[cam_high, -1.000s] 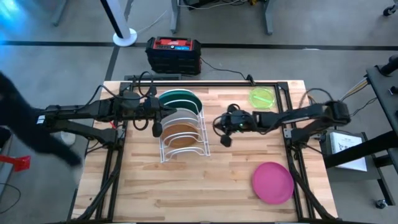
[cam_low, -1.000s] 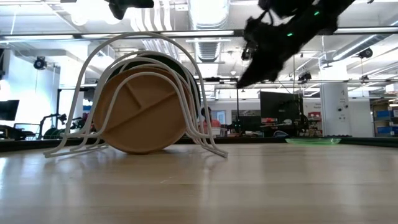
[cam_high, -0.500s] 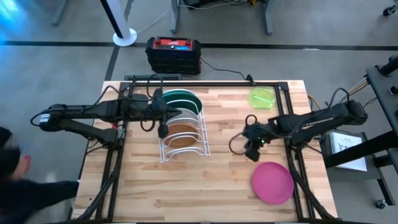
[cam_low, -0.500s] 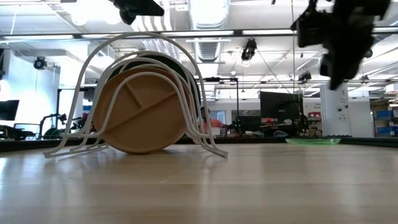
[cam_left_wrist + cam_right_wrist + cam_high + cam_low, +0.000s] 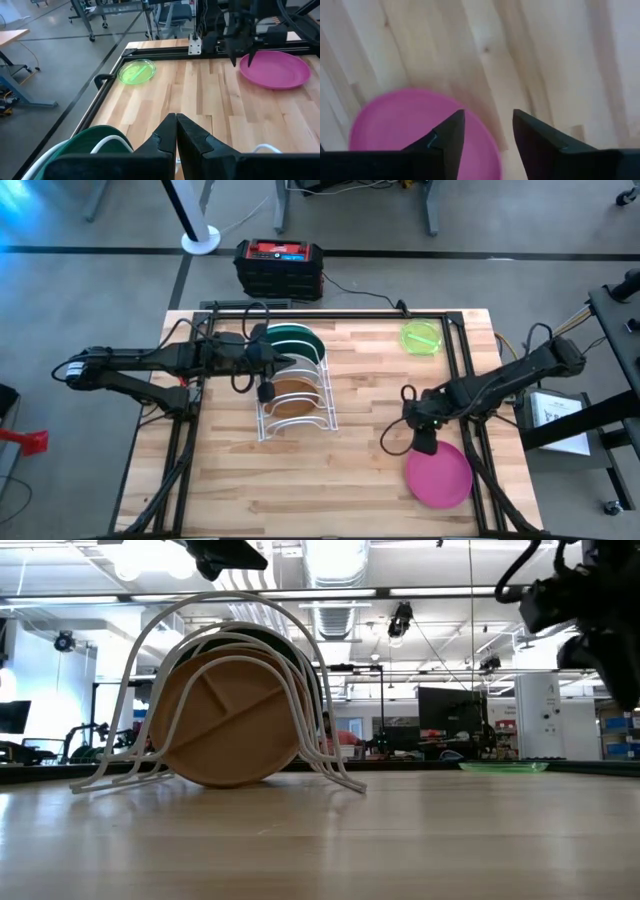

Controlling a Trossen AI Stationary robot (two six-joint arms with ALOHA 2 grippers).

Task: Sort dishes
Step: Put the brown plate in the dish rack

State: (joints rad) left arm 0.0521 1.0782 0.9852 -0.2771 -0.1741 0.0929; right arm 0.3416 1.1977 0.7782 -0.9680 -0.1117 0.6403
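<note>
Three dishes stand on edge in the white wire rack (image 5: 296, 423): dark green (image 5: 290, 337) farthest back, white (image 5: 288, 366), then the brown divided one (image 5: 291, 396) (image 5: 225, 730). The lime-green plate (image 5: 422, 337) (image 5: 136, 71) lies flat at the far right. Near the right front, the pink plate (image 5: 442, 475) (image 5: 275, 70) also lies flat. My right gripper (image 5: 424, 443) (image 5: 488, 120) points down, open, over the pink plate's far-left rim (image 5: 420, 125) and clear of it. My left gripper (image 5: 266, 391) (image 5: 176, 122) hangs shut above the rack.
A black frame rail (image 5: 455, 370) runs along the table's right side beside the pink plate. Bare wood lies between the rack and the pink plate (image 5: 365, 440). A red and black box (image 5: 279, 265) sits on the floor beyond the far edge.
My right gripper has swung from beside the rack toward the table's near right, ending over the pink plate's rim, and has tipped from slanting to pointing nearly straight down. My left gripper has edged a little toward the right over the rack. No dish has moved.
</note>
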